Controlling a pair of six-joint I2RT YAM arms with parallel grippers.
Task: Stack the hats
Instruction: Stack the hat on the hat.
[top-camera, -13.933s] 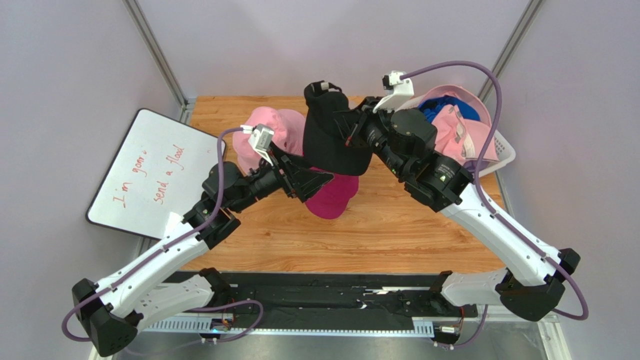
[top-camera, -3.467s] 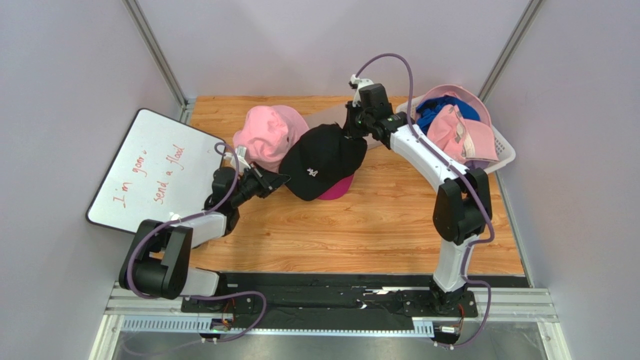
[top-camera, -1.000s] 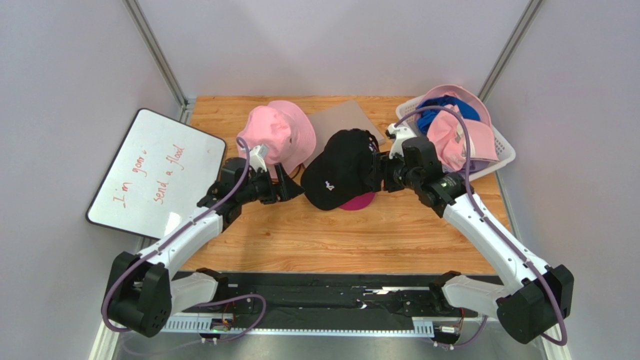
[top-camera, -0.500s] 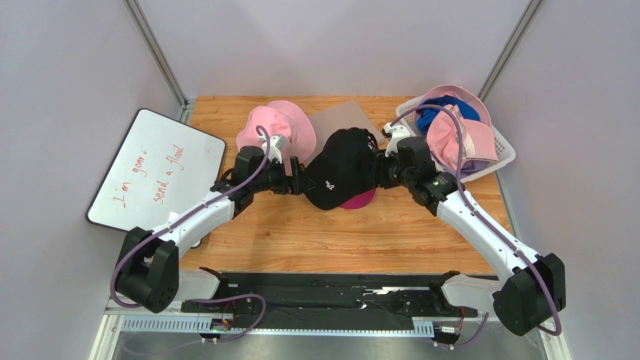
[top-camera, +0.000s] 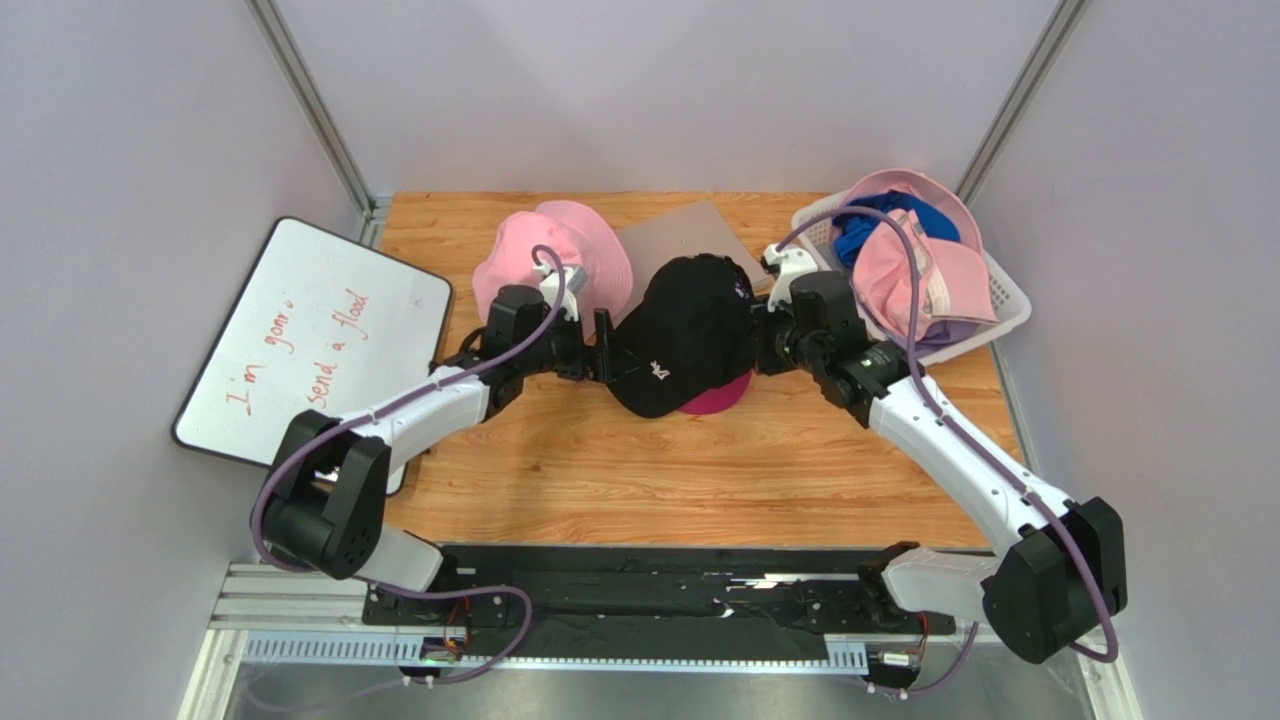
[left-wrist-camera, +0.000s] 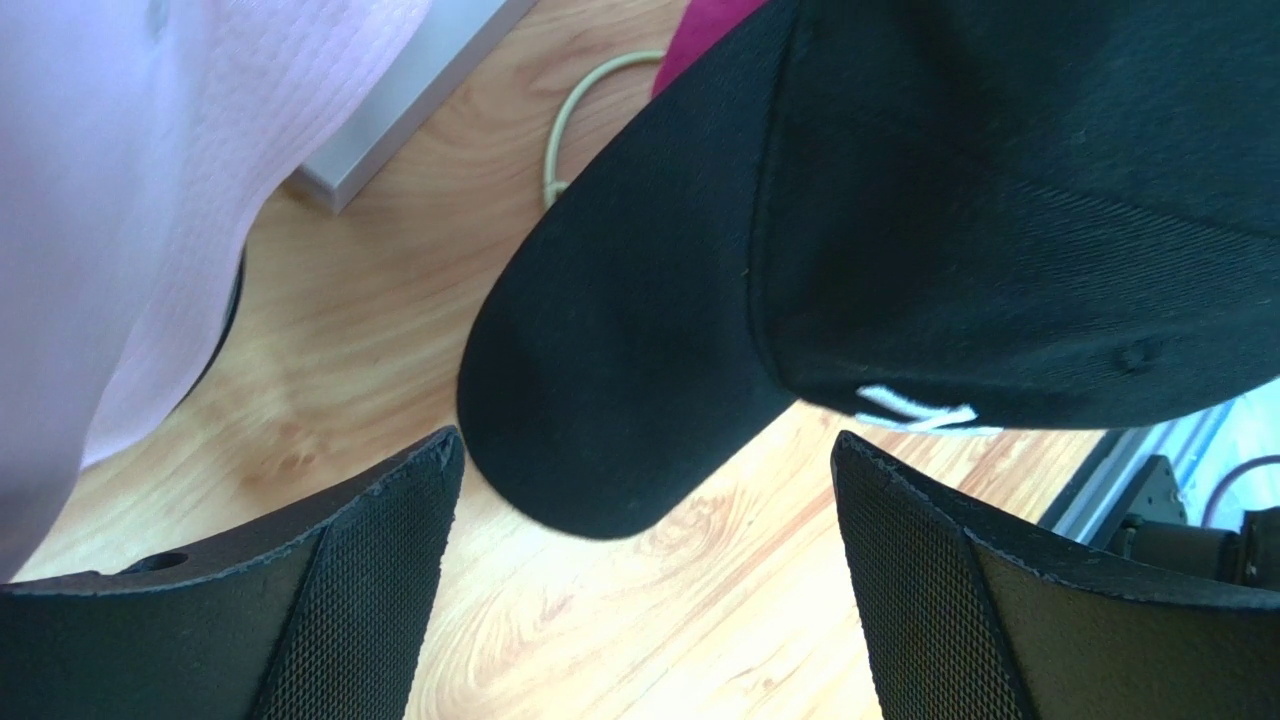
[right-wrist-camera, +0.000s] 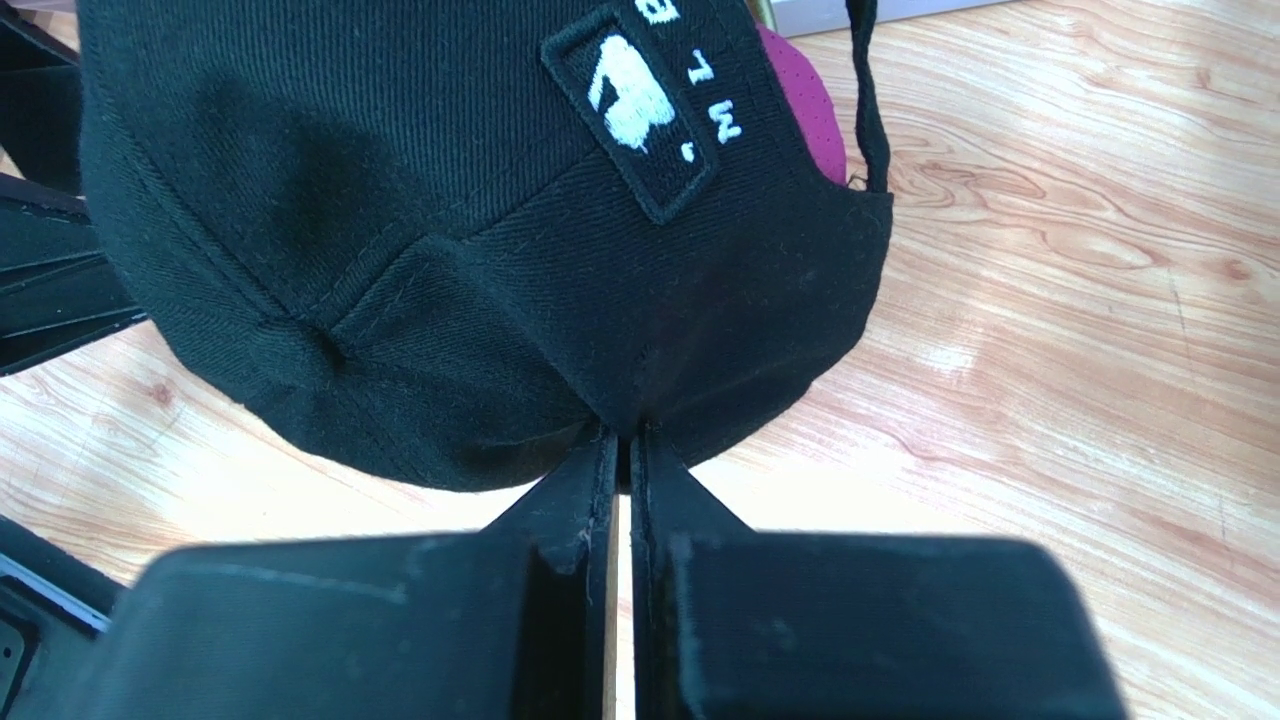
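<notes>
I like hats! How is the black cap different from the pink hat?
The black cap has one front bill and white letters; the pink hat has a floppy brim all round. The black cap lies on a magenta cap, pinched by the right gripper; no gripper holds the pink hat. Both are fabric.

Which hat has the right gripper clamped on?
The black cap, sitting on the magenta cap mid-table: the right gripper is shut on its edge. The pink bucket hat and the hats in the basket lie apart from it.

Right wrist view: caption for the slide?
Right gripper shut on the edge of the black cap, which sits over a magenta cap on the wooden table.
</notes>
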